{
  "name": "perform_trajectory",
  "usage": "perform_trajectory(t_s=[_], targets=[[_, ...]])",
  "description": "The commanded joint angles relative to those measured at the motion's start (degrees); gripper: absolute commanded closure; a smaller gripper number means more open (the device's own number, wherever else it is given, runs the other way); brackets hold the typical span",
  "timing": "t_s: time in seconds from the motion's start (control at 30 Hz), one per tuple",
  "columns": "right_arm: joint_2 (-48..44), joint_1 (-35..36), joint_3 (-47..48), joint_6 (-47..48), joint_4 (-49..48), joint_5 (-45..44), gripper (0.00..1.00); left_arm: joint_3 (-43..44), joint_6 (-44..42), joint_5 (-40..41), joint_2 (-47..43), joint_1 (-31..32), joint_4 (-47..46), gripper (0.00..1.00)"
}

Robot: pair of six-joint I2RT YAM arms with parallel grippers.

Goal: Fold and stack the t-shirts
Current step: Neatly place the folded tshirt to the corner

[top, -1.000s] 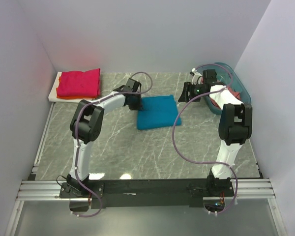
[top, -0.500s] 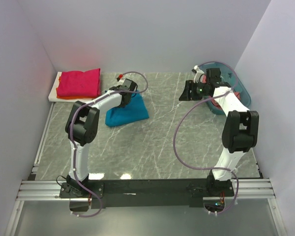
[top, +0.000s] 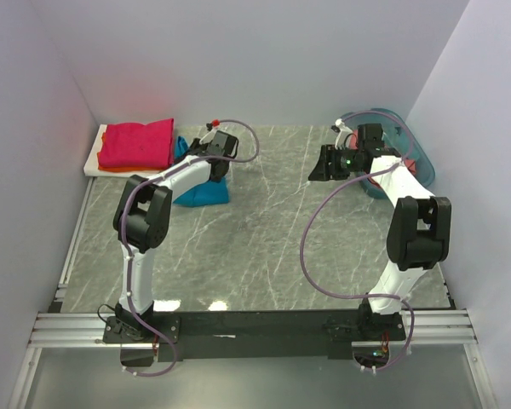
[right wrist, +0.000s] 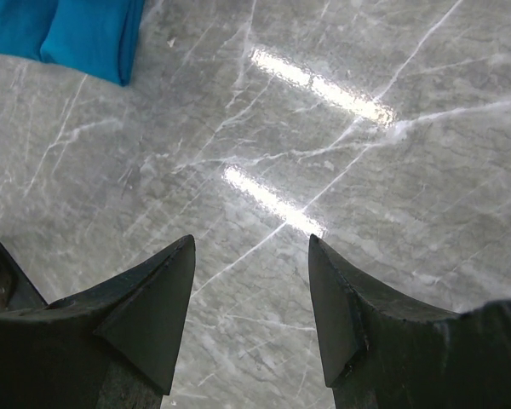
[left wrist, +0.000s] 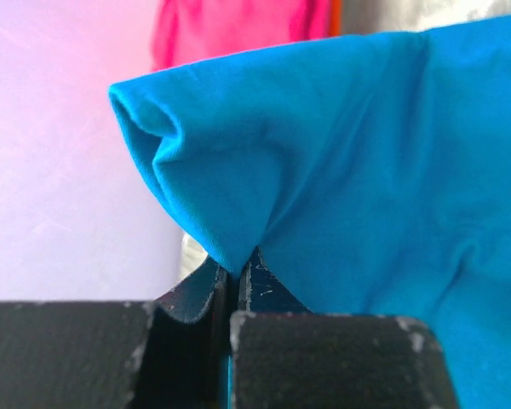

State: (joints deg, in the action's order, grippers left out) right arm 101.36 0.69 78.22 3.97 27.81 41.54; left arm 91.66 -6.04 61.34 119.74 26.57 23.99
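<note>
The left claw (left wrist: 234,271) pinches the blue t-shirt (left wrist: 366,170) (soft, light, likely droopy; grip a folded edge); right claw (right wrist: 251,256) gapes empty.

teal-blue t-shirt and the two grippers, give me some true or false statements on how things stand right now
1. The left gripper is shut on a fold of the teal-blue t-shirt. True.
2. The right gripper holds a t-shirt. False: it is open over bare table, with nothing between its fingers.
3. The magenta-red t-shirt lies folded on the orange t-shirt, on the white board. True.
4. The teal-blue t-shirt lies on top of that stack. False: it is beside the stack, to its right, in the left gripper.
5. The teal basket is at the far left. False: it is at the far right, by the right arm.
</note>
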Motion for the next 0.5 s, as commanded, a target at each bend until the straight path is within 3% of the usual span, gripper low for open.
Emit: perform_trajectory(t_s=[0.0, 0.47], targets=[[-2.93, -0.42, -0.87, 0.6, -2.06, 2.05, 0.37, 4.4, -6.78, 4.49, -1.09, 0.06, -6.05, 1.0], [-3.1, -0.34, -2.28, 0.69, -3.03, 4.51, 0.37, 9.33, -21.02, 8.09, 0.66, -1.34, -20.02, 1.0]])
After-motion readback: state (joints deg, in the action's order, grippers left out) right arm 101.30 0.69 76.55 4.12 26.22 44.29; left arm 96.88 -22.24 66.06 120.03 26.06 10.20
